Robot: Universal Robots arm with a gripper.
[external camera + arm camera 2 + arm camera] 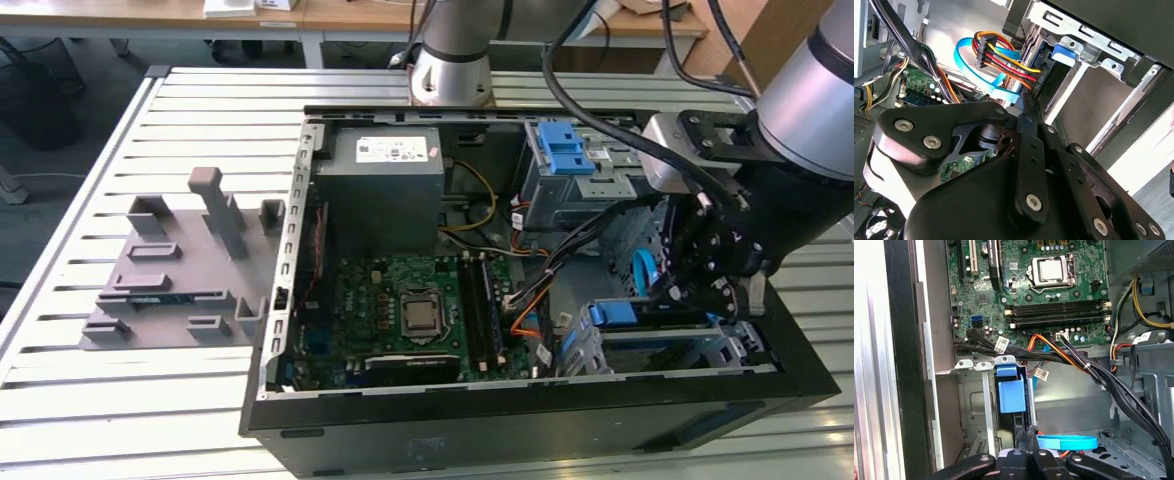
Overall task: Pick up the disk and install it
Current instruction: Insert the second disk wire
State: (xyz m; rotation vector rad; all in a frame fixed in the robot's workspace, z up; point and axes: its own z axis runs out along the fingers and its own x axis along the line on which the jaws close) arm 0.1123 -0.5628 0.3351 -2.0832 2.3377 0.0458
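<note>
**Disk seated in the lower bay, end effector at its rear edge**

The flat silver hard drive in its thin blue plastic bracket, the disk (1011, 392), stands edge-on in the grey sheet-metal drive cage (974, 405), at the front corner of the open black computer case (534, 420) on the slatted metal desk (80, 400). Its blue tab faces outward, which suggests it has been slid in along the cage's rails.

The black end effector (1030, 437) has its fingers drawn narrow, tips meeting at the disk's near edge. By my reading it presses rather than clamps, as if for seating. A loose light-blue flat data cable (1066, 442) curls just beside the fingers, not plugged into the disk.
</note>
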